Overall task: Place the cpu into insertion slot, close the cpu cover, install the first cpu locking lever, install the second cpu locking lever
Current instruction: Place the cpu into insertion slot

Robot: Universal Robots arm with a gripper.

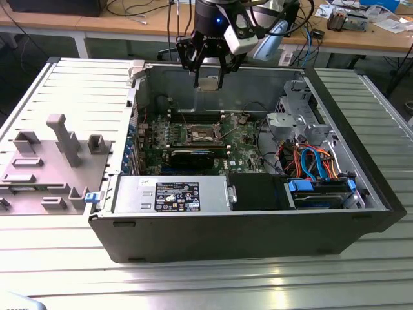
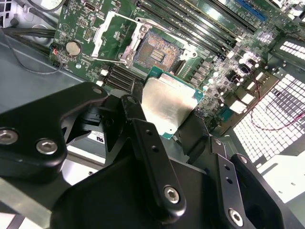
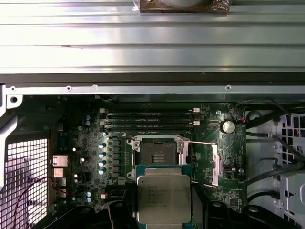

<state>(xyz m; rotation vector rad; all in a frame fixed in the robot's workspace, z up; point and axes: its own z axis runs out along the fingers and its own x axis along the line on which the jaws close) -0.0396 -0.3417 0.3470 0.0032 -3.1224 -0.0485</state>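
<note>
**CPU held above open socket: not yet seated**

Jaws closed on the cpu [image 1: 208, 83], pinching it by two opposite edges, metal top facing the wrist cameras. In the exterior view the chip hangs well above the motherboard [image 1: 193, 139], near the rear wall of the computer case [image 1: 258, 242], which sits on the slatted desk [image 1: 206, 284].

The insertion slot [image 2: 155, 47] is bare, its contact field exposed. The cpu cover [image 2: 98, 42] is swung open, lying to one side of the socket. In the first wrist view the cpu [image 3: 163, 198] sits offset from the slot [image 3: 156, 152], not over it.

Risks, as I judge them:
- Chip lowered while off-centre or rotated: an edge lands on the socket rim and bends contacts. Notch alignment cannot be read here.
- Slight tilt in the grip: one corner touches first.
- Jaws descending close to the open cover could clip it.
- Thin edge grip; a nudge may slip the chip.
</note>
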